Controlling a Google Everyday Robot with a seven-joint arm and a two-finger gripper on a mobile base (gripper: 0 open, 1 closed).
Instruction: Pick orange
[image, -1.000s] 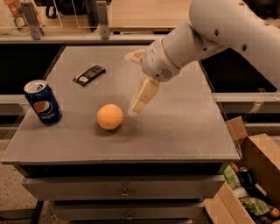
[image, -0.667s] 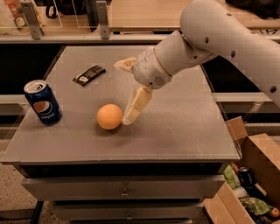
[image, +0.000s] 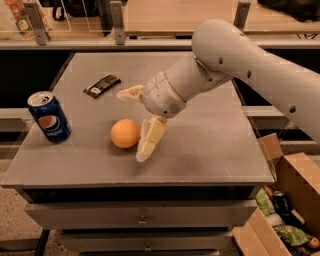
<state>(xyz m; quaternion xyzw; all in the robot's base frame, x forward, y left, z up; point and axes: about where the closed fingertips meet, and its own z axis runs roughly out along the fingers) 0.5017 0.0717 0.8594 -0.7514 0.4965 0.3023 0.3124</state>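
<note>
The orange (image: 124, 133) is round, smooth and pale orange, and sits on the grey table (image: 210, 140) left of centre, towards the front. My gripper (image: 130, 126) is open at the orange, reaching in from the right on the white arm (image: 225, 60). One cream finger (image: 150, 141) points down to the table right against the orange's right side. The other finger (image: 130, 94) sticks out to the left, above and behind the orange. I cannot tell whether either finger touches the fruit.
A blue Pepsi can (image: 49, 117) stands upright near the table's left edge. A small black packet (image: 101, 85) lies flat behind the orange. An open cardboard box (image: 287, 210) with clutter sits on the floor at the right. A rail runs behind the table.
The arm has swung left and towards the front edge. The gripper has come down around the orange, with the near finger now right beside it. The orange, can and packet have not moved.
</note>
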